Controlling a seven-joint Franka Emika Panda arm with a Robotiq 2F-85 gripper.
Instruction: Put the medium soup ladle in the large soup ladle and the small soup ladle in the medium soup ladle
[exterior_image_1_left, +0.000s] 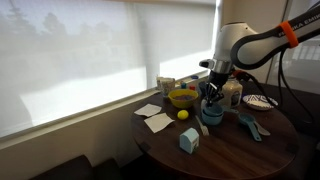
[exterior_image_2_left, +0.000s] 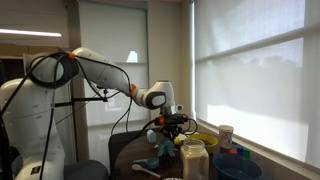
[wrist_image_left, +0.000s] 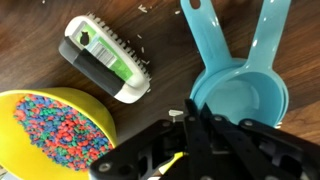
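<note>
Two teal soup ladles lie nested on the dark table, handles spread apart. The outer one with the wide handle is the large soup ladle (wrist_image_left: 268, 35). The medium soup ladle (wrist_image_left: 240, 100) sits with its bowl inside it. My gripper (wrist_image_left: 195, 118) hangs just over the near rim of the pair, shut, with a rim between its fingers. In an exterior view the gripper (exterior_image_1_left: 212, 93) stands above the nested soup ladles (exterior_image_1_left: 210, 113). The small soup ladle (exterior_image_1_left: 250, 125) lies apart on the table, further along from the gripper.
A yellow bowl (wrist_image_left: 30, 105) of coloured beads sits close beside the gripper. A white, green and black brush (wrist_image_left: 105, 58) lies beyond it. A jar (exterior_image_1_left: 232, 95), cup (exterior_image_1_left: 166, 85), plate (exterior_image_1_left: 260, 101), yellow ball (exterior_image_1_left: 183, 115), papers (exterior_image_1_left: 155, 118) and a small carton (exterior_image_1_left: 188, 140) crowd the table.
</note>
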